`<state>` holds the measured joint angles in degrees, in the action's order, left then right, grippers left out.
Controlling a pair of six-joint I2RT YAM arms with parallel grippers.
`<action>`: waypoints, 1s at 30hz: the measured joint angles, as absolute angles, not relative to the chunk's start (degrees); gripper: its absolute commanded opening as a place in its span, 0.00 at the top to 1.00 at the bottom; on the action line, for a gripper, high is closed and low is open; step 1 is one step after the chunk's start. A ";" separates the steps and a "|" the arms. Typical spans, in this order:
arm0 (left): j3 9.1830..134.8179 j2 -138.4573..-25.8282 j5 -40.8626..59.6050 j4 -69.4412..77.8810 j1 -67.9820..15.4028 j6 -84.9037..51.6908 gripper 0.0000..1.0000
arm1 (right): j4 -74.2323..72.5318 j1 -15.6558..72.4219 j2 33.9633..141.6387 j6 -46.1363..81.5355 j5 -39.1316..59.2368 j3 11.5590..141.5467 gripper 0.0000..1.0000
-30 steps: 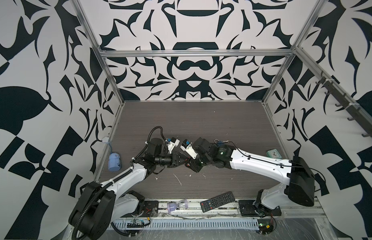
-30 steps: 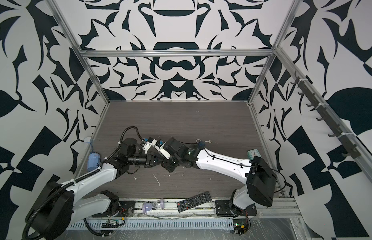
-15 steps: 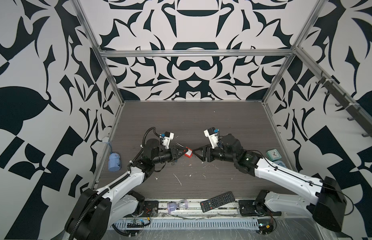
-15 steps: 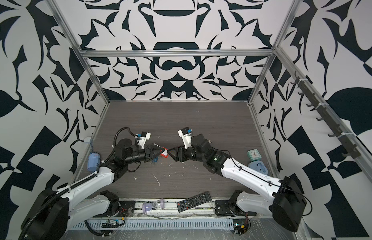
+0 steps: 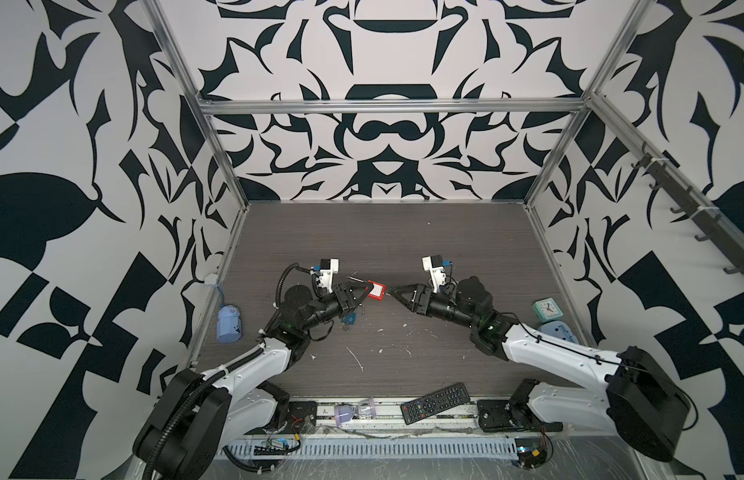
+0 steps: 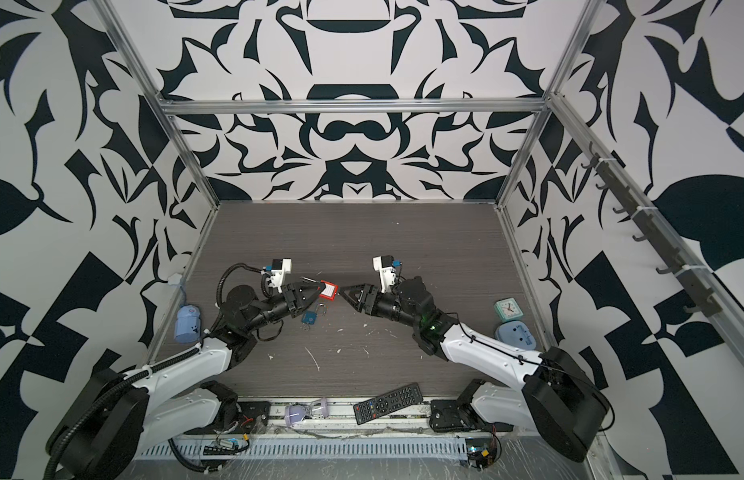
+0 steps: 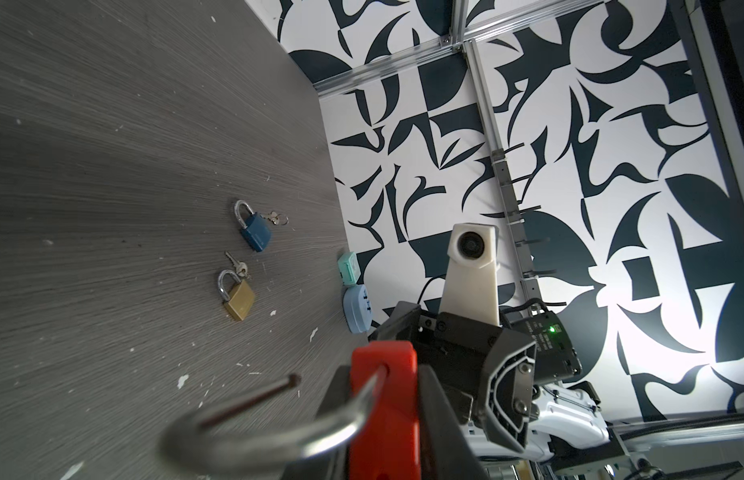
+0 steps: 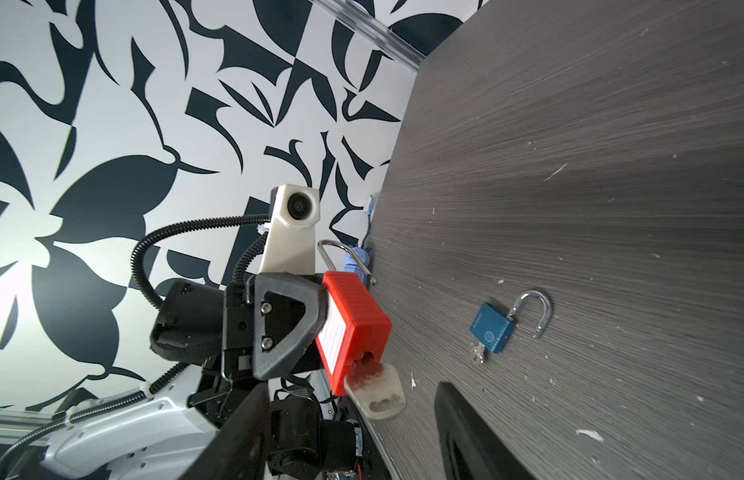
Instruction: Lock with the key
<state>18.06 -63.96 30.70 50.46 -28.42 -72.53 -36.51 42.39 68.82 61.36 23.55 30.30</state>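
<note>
**Arms split, key on offer**

The 2 arms, bunched together low over the bench (image 5: 383,232) 1 second ago, are now drawn apart and squared up tip to tip, with the lock lifted clear between them.

The left tool (image 5: 362,292) is clenched on the red padlock (image 8: 353,320), gripping the body by its flat faces and holding it up off the bench. That hold looks deliberate. It leaves the bottom end bare and turned toward the other arm, and that is where the key (image 8: 376,388) sits, its blade in the keyhole and its head sticking out.

In the left wrist view the shackle (image 7: 254,428) is swung out, its free end hanging off to the side of the body. So the lock is not yet shut.

The right tool (image 5: 393,292) is released and carrying nothing. Its fingers (image 8: 466,428) stand wide on either side of the key's head, apart from it. To my eye that is a line-up for a pinch: 1 arm braces the body so the other can turn the key without the lock spinning away.

A blue padlock (image 8: 493,328) lies open on the bench below, out of play.
</note>
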 measured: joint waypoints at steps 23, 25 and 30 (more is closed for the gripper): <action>16.49 -67.66 30.33 58.48 -28.51 -76.58 1.00 | -63.18 43.24 87.59 71.44 27.16 31.35 0.68; 15.79 -67.77 30.30 59.22 -28.53 -76.79 1.00 | -64.03 43.94 88.64 71.92 27.29 31.66 0.69; 14.98 -68.23 29.74 61.21 -28.36 -76.42 1.00 | -66.35 44.60 89.95 75.88 26.98 31.68 0.96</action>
<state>14.98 -68.23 29.74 61.21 -28.36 -76.42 -66.35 44.60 89.95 75.88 26.98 31.68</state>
